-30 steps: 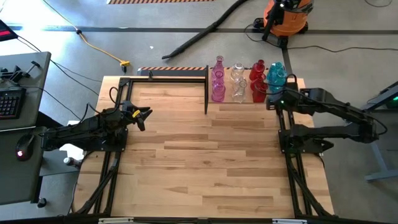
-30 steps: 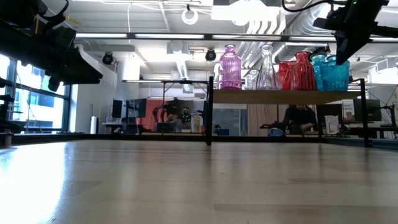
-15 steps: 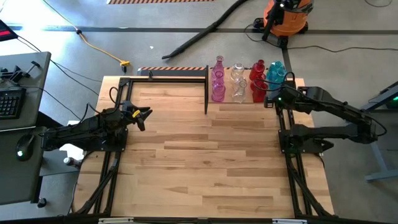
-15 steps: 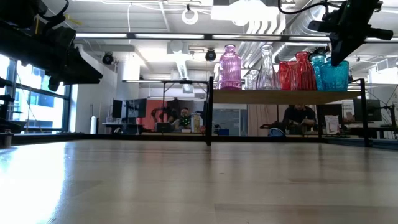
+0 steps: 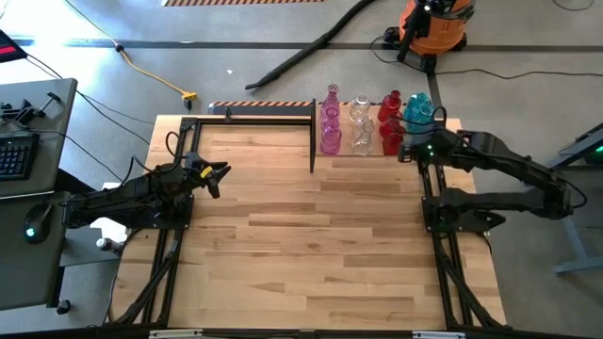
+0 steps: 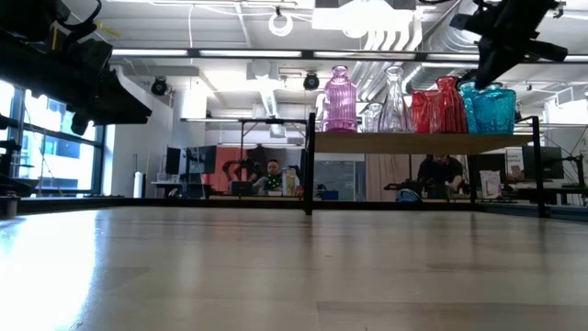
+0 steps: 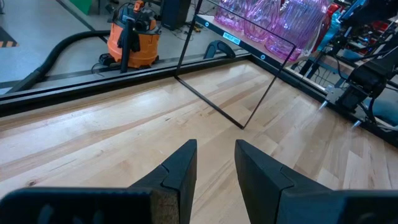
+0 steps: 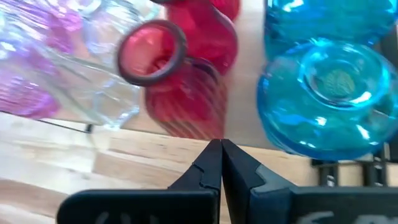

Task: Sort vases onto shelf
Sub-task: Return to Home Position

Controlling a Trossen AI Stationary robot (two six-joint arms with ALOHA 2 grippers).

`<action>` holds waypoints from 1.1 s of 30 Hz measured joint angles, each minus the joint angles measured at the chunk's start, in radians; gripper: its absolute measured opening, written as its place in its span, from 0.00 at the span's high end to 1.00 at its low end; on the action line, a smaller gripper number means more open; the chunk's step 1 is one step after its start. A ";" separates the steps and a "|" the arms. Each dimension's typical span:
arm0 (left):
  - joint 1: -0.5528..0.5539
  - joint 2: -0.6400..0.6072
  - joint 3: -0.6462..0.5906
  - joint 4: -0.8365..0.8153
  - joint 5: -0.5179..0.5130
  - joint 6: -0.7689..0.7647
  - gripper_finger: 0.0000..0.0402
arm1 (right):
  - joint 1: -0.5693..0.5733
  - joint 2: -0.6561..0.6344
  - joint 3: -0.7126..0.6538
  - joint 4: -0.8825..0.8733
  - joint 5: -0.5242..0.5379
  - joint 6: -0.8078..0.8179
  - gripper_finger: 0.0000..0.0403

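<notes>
The vases stand in a row on the shelf (image 5: 349, 151) at the table's far right: pink (image 5: 331, 122), clear (image 5: 361, 127), red (image 5: 390, 122) and teal (image 5: 418, 113). Their bases rest on the wooden shelf top (image 6: 404, 142). My right gripper (image 5: 407, 151) is shut and holds nothing. It hovers over the shelf's near edge, slanting down between a red vase (image 8: 186, 81) and a teal vase (image 8: 323, 99). My left gripper (image 5: 224, 173) waits open at the table's left side, its fingers (image 7: 180, 168) a small gap apart over bare wood.
The shelf's black posts (image 5: 313, 137) stand at its corners. Black frame rails (image 5: 254, 116) run along the table's far left edge. The wide wooden tabletop (image 5: 311, 235) lies between the arms. An orange vacuum (image 5: 431, 24) and its hose lie on the floor beyond the table.
My right gripper, still shut, has turned slightly and still points down at a slant. Its fingertips have swung a little toward the table's left, in front of the teal vases. The vases have stayed where they were.
</notes>
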State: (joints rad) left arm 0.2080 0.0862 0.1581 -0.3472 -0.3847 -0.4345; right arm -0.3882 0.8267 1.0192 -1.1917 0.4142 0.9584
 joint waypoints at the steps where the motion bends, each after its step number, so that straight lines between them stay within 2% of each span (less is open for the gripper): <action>1: 0.000 0.000 0.000 0.000 0.000 0.000 0.75 | 0.000 -0.005 0.000 0.012 -0.003 -0.008 1.00; 6: 0.000 0.000 0.000 0.000 0.000 0.000 0.75 | 0.000 -0.026 0.001 0.060 -0.032 -0.043 1.00; 13: 0.000 0.000 0.000 0.000 0.000 0.000 0.75 | 0.001 -0.057 0.001 0.064 -0.136 -0.069 1.00; 20: 0.000 0.000 0.000 0.000 0.000 0.000 0.75 | 0.001 -0.098 0.001 0.100 -0.195 -0.117 1.00; 27: 0.000 0.000 0.000 0.000 0.000 0.000 0.75 | 0.001 -0.163 0.001 0.217 -0.296 -0.238 1.00; 33: 0.000 0.000 0.000 0.000 0.000 0.000 0.75 | 0.001 -0.196 0.001 0.392 -0.444 -0.429 1.00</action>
State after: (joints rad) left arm 0.2077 0.0864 0.1585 -0.3473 -0.3847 -0.4343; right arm -0.3873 0.6310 1.0199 -0.7995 -0.0297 0.5294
